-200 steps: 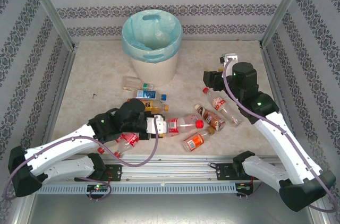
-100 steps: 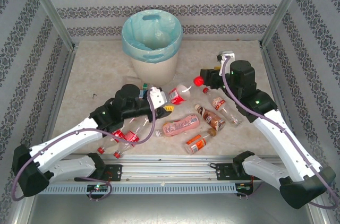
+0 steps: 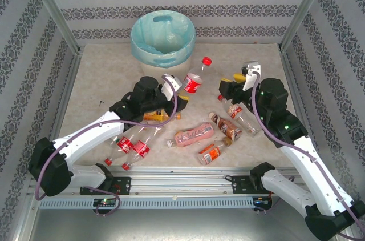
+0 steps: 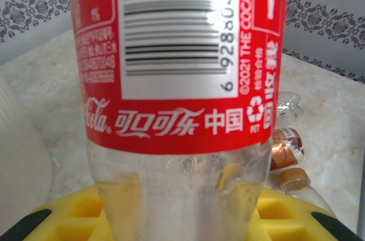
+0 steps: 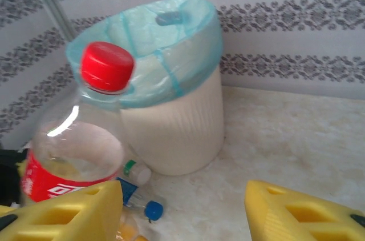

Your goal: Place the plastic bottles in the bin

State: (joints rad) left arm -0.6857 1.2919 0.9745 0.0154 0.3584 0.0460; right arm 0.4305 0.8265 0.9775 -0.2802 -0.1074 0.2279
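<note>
By my judgement the task is early. The left end effector (image 3: 183, 93) is clamped on a red-labelled clear bottle (image 3: 194, 81), held off the counter (image 3: 97, 81), with the bin (image 3: 149, 58) just beyond it. The right end effector (image 5: 182, 207) stands apart, empty. Nearer the bases than both, a pink bottle (image 3: 194, 135), an orange bottle (image 3: 212, 151) and others still lie waiting.

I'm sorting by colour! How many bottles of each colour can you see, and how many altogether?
Clear bottles, red label: 4
Pink bottle: 1
Brown bottle: 1
Orange bottle: 1
Half-hidden bottles under the left arm: 3
Total: 10 in view; the arm may hide more.
</note>
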